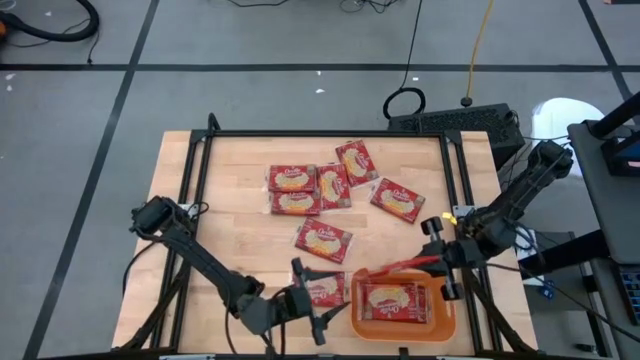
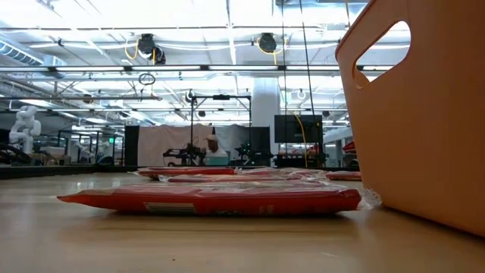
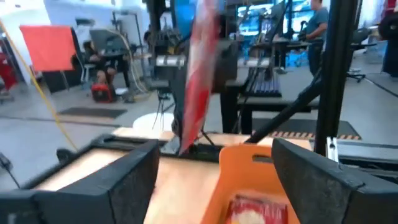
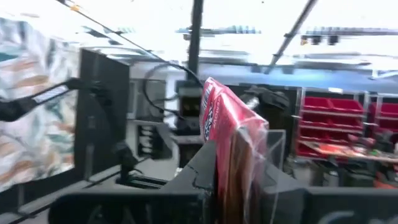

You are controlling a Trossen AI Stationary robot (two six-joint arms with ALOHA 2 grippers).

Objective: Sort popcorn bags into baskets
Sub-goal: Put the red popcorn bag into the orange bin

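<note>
The orange basket (image 1: 440, 318) stands at the table's near right with popcorn bags (image 1: 390, 300) lying flat inside; the basket also shows in the left wrist view (image 3: 245, 165) and the low view (image 2: 424, 114). My right gripper (image 1: 432, 258) is shut on another bag (image 1: 405, 264), held on edge over the basket's far rim. My left gripper (image 1: 322, 300) stands open and level just left of the basket, above a bag (image 1: 328, 287) that lies flat on the table (image 2: 212, 199). Several more bags (image 1: 320, 185) lie flat mid-table. My right gripper pinches one end of the bag (image 4: 231, 163) between its two fingers. The fingers come from the table's right, slanting a little upward. The bag stands on edge, its faces upright, and sticks out past the fingertips toward the table's left (image 3: 198, 81), clear of the table.
A single bag (image 1: 323, 240) lies between the cluster and the basket. Black frame rails (image 1: 200, 180) run along the table's left, right and far sides. A keyboard (image 1: 450, 120) sits beyond the far right corner. People show in the room behind.
</note>
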